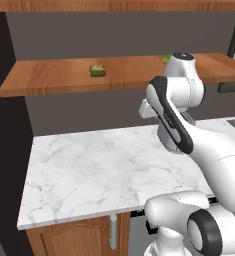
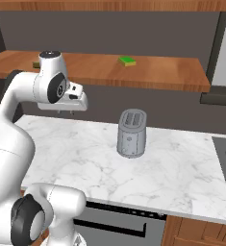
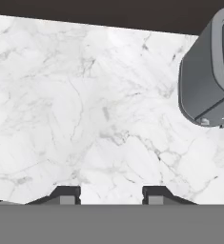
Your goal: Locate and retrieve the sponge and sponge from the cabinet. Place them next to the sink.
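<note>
Arm (image 2: 18, 120) bent high, gripper (image 3: 111, 195) pointing down, fingers (image 3: 66, 194) apart, holding nothing.

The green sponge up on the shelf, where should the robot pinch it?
Probably across its two narrow sides, coming in from the open front and a little above. The green sponge lies flat on the wooden shelf, apart from the olive sponge, and another board overhead leaves limited room.

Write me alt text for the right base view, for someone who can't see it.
A white robot arm reaches over a white marble counter, its gripper empty and pointing down left of a grey toaster. On the wooden wall shelf behind lies a bright green sponge; an olive-yellow sponge peeks out behind the arm.
</note>
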